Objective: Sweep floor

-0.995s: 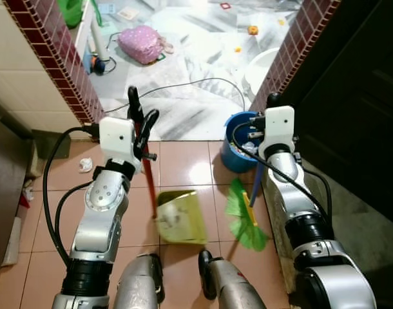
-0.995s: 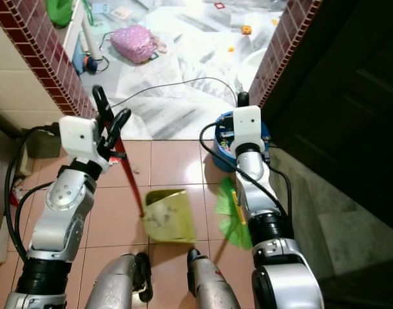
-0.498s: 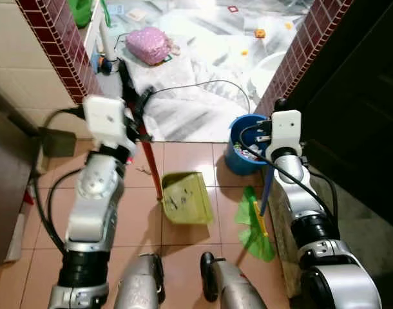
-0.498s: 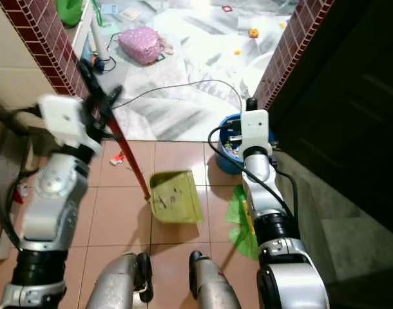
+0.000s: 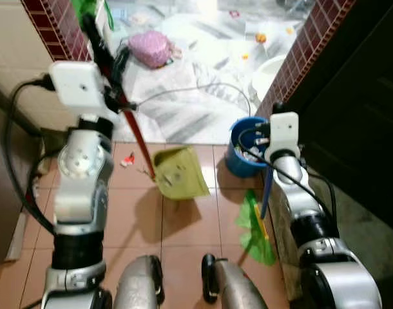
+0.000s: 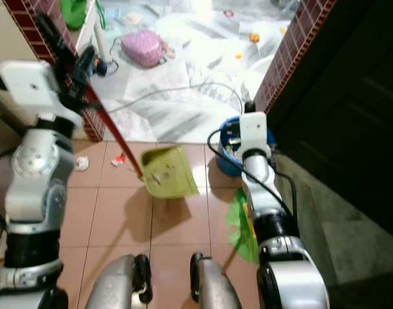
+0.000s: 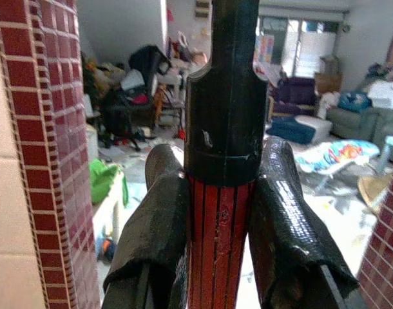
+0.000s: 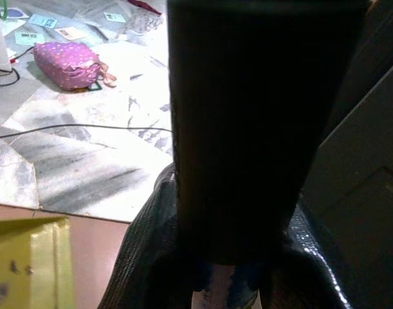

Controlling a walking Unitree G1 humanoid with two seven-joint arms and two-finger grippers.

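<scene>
Yellow-green dustpan [image 5: 178,172] sits farther forward than 1 s ago and tilted up off the terracotta tiles [image 5: 190,222]; before, it lay flat close to the robot's feet. Left arm has risen: left gripper [image 5: 106,58] is now up by the brick wall edge [image 5: 51,29], clamped on the red dustpan handle [image 5: 137,138], which slants down to the pan. Right gripper [image 5: 276,111] has barely shifted and holds the blue broom handle [image 5: 266,190]; green broom head [image 5: 256,225] rests on the tiles beside the right leg. One blue bucket [image 5: 243,151] stands just behind it at the doorway, and one pink bag [image 5: 151,48] lies on the marble floor [image 5: 183,109] beyond. Small litter: one red-white scrap [image 5: 127,159], plus one crumpled white piece [image 6: 82,163] in the right eye view. The left arm and pan are motion-blurred.

Left wrist: two black fingers [image 7: 154,238] pressed tight against the red handle, one on each side, right below its black cap [image 7: 225,96]. Cluttered room behind; details are hard to make out.

Right wrist: a dark handle top [image 8: 261,122] blocks most of the frame; the fingers [image 8: 151,257] are closed around it, with blue shaft [image 8: 222,277] barely visible between them. One dustpan corner [image 8: 26,264] is cut off at the edge.
</scene>
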